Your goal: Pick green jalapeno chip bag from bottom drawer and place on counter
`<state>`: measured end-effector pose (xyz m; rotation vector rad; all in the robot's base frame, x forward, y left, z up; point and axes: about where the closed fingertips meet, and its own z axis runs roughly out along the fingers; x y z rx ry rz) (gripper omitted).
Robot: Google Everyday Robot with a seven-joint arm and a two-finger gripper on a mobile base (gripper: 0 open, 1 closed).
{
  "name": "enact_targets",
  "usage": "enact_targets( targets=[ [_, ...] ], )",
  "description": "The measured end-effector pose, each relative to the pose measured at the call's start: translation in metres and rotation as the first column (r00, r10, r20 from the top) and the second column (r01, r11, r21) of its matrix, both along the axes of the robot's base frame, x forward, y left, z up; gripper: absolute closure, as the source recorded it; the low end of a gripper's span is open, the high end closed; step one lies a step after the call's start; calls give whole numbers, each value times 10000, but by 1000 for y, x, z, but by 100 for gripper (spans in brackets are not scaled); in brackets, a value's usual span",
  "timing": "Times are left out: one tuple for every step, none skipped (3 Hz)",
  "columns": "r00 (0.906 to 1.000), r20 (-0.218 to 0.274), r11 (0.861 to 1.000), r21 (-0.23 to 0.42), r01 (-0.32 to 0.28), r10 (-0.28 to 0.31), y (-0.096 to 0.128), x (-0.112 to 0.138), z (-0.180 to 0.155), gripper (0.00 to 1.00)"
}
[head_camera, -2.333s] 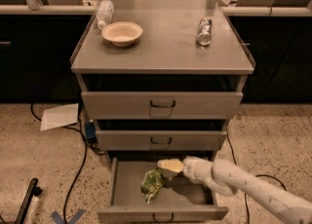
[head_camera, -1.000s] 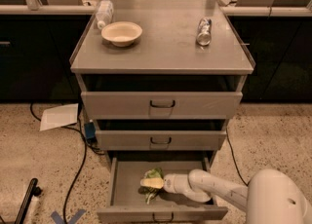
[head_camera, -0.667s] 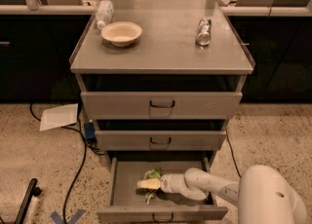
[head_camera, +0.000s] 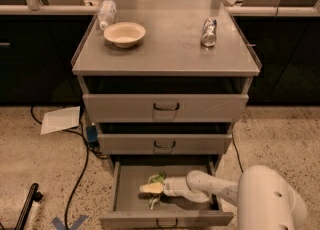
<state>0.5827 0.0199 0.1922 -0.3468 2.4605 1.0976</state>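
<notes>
The bottom drawer is pulled open. The green jalapeno chip bag lies crumpled inside it, left of centre, partly hidden. My gripper reaches into the drawer from the right, low over the bag and lying across it. The white arm runs back to a large white housing at the lower right. The counter is the grey cabinet top above the three drawers.
On the counter stand a cream bowl, a clear plastic bottle lying behind it and a silver can at the right. The two upper drawers are slightly open. A white paper, cables and a black tool lie on the floor at the left.
My gripper has moved left and down inside the drawer, from beside the bag to across it. The arm housing has come into view at the lower right.
</notes>
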Motion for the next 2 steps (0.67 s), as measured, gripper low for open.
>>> enact_targets(
  targets=[
    [9993, -259, 9994, -251, 258, -265, -8, -2, -18, 0],
    [9976, -489, 9973, -563, 468, -496, -12, 3, -44, 0]
  ],
)
